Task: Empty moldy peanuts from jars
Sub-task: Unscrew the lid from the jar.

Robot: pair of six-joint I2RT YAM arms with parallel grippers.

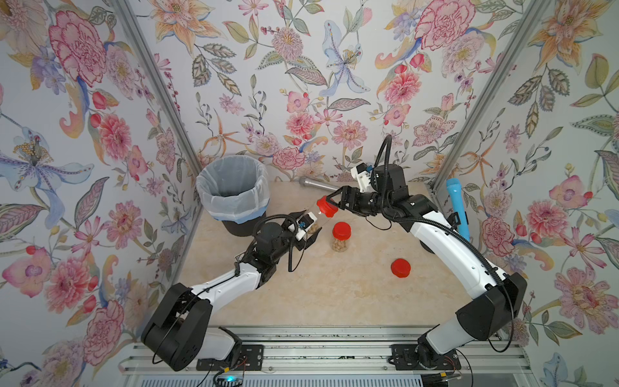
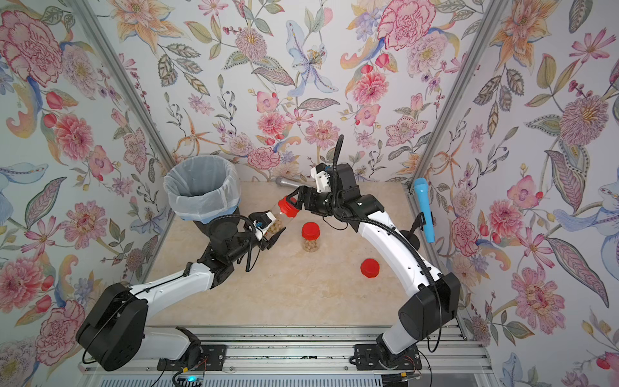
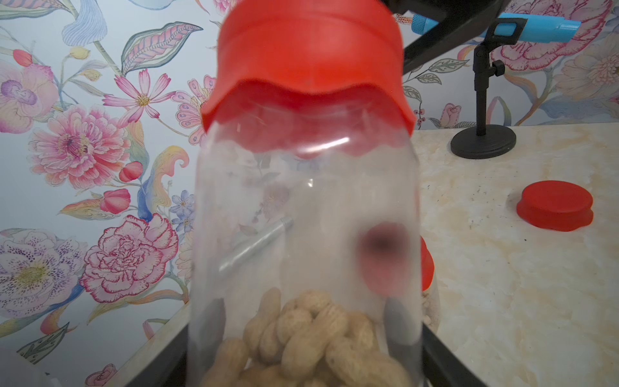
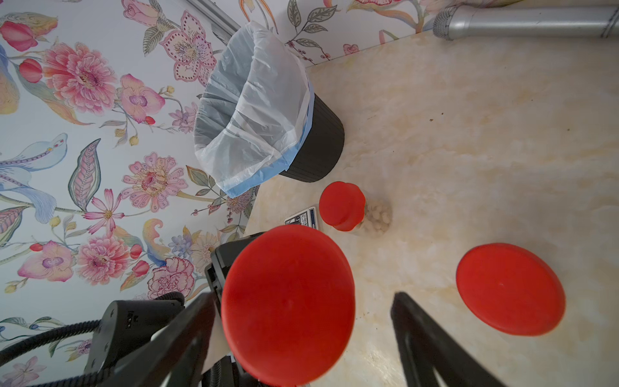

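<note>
My left gripper [image 1: 310,228] [image 3: 304,365] is shut on a clear jar [image 1: 318,219] [image 3: 301,207], holding it tilted above the table. Moldy peanuts [image 3: 311,335] lie heaped at the jar's bottom end, between the jaws. The jar's red lid [image 1: 327,207] [image 4: 288,301] points at my right gripper [image 1: 332,203] [image 4: 303,298]. That gripper is open and straddles the lid, one finger against it and a gap at the other. A second jar [image 1: 341,241] [image 4: 341,206], lidded and holding peanuts, stands upright mid-table.
A black bin lined with a white bag [image 1: 234,207] [image 4: 254,107] stands at the back left. A loose red lid [image 1: 400,267] [image 4: 509,288] lies to the right on the table. A silver microphone [image 1: 318,183] lies along the back wall. A blue microphone [image 1: 457,207] stands at the right edge.
</note>
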